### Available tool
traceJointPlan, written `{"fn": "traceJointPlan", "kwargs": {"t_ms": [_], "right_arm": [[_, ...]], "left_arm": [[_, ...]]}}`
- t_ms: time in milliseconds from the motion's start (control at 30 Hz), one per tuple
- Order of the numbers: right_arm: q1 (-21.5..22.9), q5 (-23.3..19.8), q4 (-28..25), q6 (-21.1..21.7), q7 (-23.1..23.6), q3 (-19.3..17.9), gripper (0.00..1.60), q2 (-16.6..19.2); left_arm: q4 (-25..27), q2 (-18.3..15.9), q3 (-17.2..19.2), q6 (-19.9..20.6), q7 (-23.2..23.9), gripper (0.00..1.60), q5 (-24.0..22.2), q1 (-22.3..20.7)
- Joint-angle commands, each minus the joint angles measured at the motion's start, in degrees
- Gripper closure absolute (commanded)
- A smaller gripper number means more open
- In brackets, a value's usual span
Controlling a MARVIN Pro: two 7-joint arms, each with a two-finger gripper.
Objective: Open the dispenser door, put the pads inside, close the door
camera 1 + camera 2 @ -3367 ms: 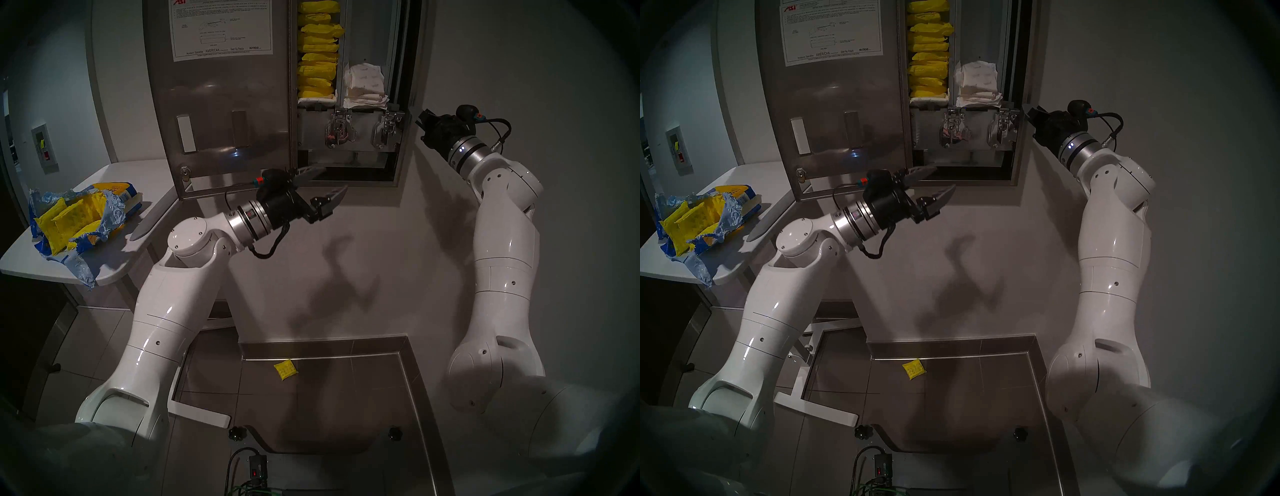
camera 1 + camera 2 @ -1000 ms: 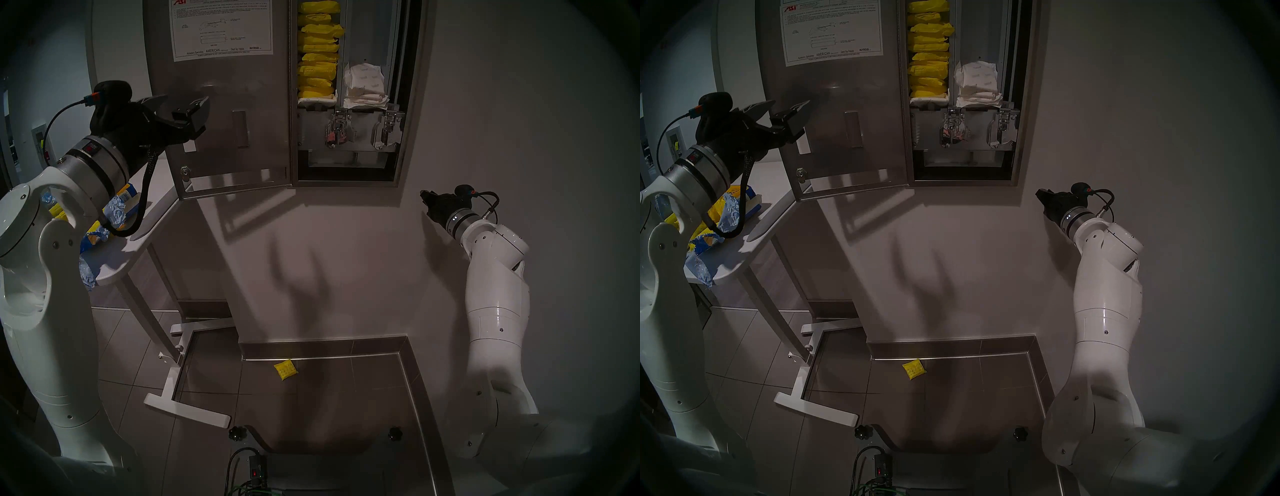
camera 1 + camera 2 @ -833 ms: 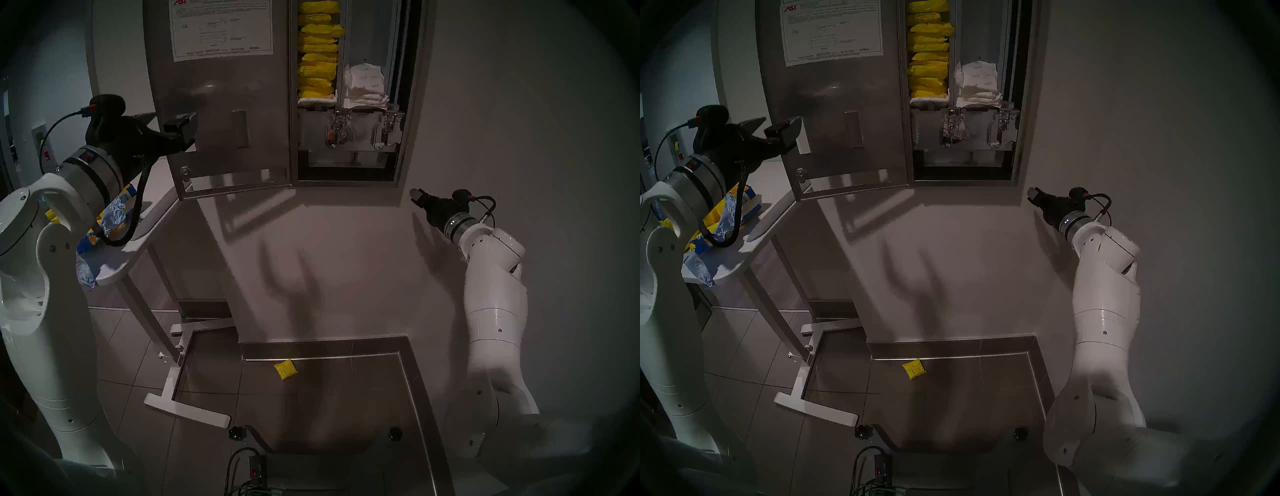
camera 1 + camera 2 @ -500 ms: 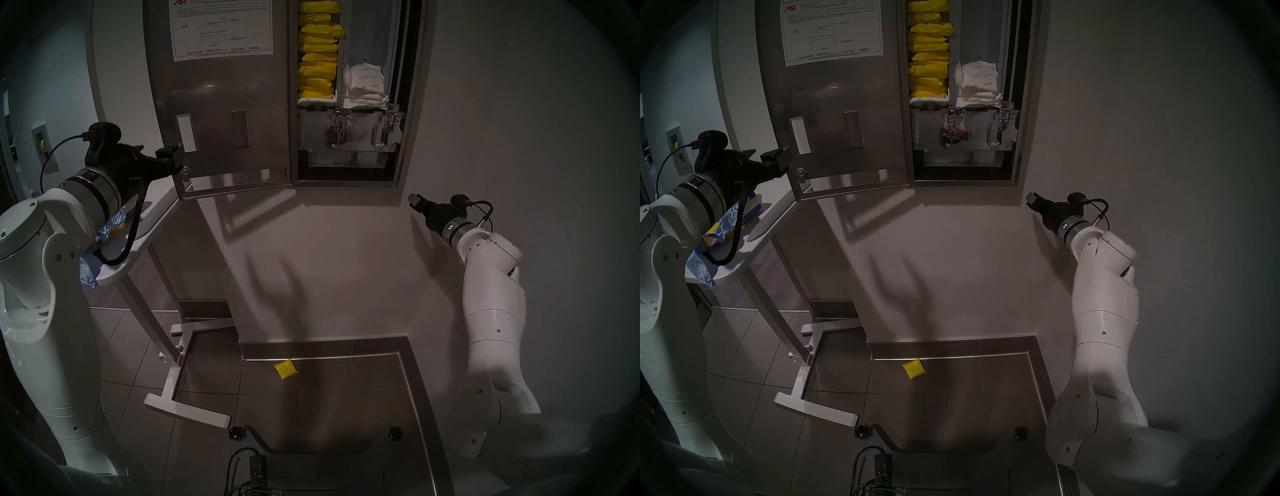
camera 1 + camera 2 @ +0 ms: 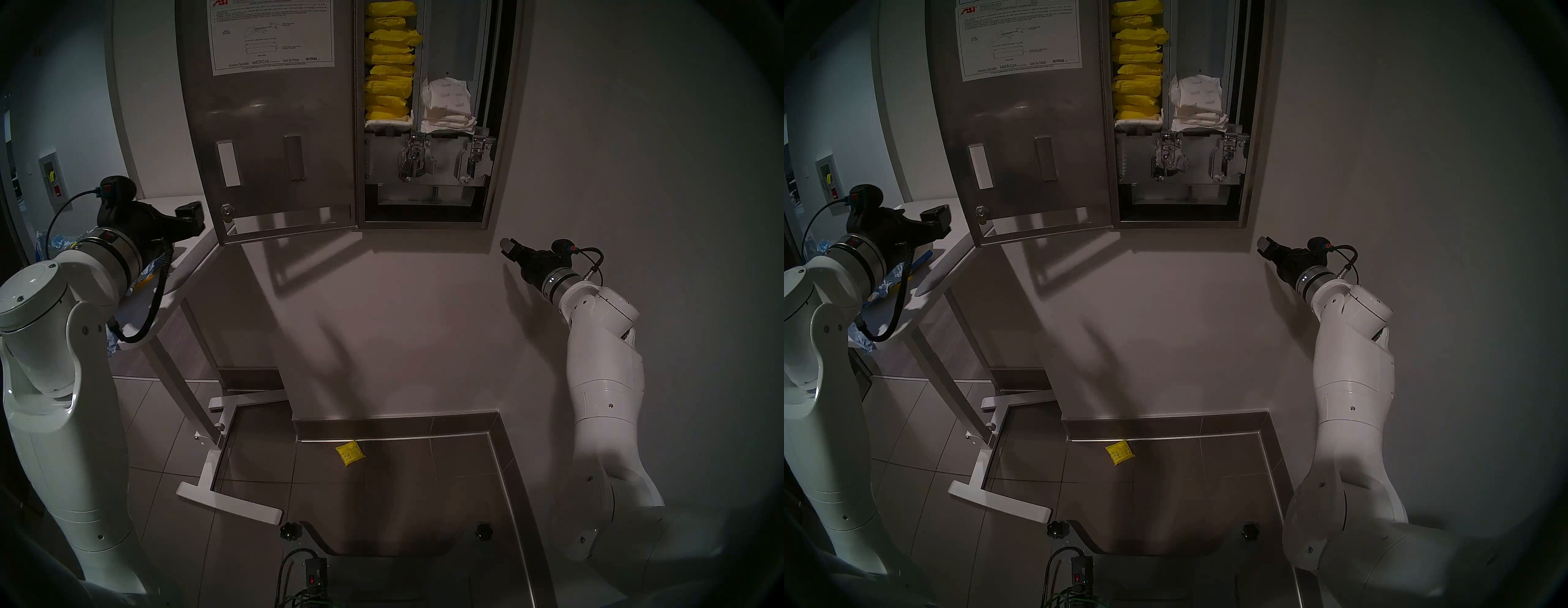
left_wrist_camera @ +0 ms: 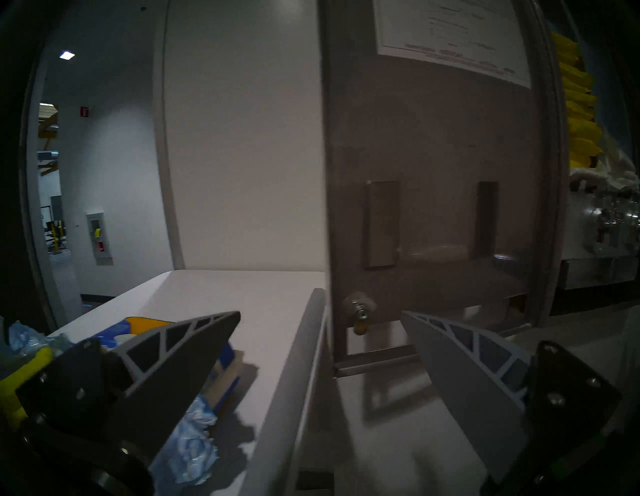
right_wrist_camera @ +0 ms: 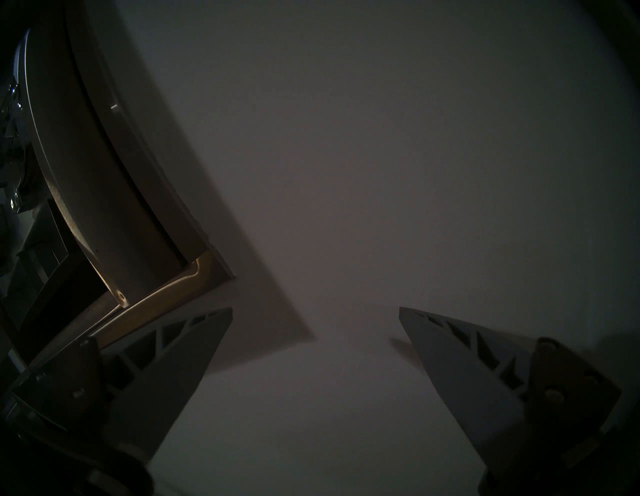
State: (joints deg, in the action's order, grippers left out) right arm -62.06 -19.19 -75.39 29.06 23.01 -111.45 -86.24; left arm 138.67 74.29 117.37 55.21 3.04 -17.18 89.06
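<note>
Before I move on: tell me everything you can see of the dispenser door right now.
The dispenser door is a tall brushed-steel panel, swung wide open to the left of the cabinet, its inner face toward the head camera. A white instruction sheet is stuck near its top; below are two upright rectangular slots, then a small round lock near the lower free corner. A folded lip runs along the bottom edge. Nothing touches it: the left gripper, jaws open, sits apart by that corner.
</note>
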Motion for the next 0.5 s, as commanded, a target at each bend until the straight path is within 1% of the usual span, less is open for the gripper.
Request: {"fn": "traceJointPlan", "kwargs": {"t_ms": [0, 200, 467], "right_arm": [[2.3, -0.3, -1.7, -0.9, 0.4, 0.0, 0.0, 0.5], [2.2, -0.4, -1.7, -1.0, 0.4, 0.1, 0.0, 0.6], [2.2, -0.5, -1.6, -1.0, 0.4, 0.1, 0.0, 0.7]], "left_arm": [[1.3, -1.8, 4.3, -0.2, 1.2, 0.0, -0.4, 0.6], [1.3, -3.5, 7.9, -0.2, 3.4, 0.0, -0.9, 2.4], [1.3, -5.1, 14.4, -0.2, 5.7, 0.0, -1.2, 5.5]]}}
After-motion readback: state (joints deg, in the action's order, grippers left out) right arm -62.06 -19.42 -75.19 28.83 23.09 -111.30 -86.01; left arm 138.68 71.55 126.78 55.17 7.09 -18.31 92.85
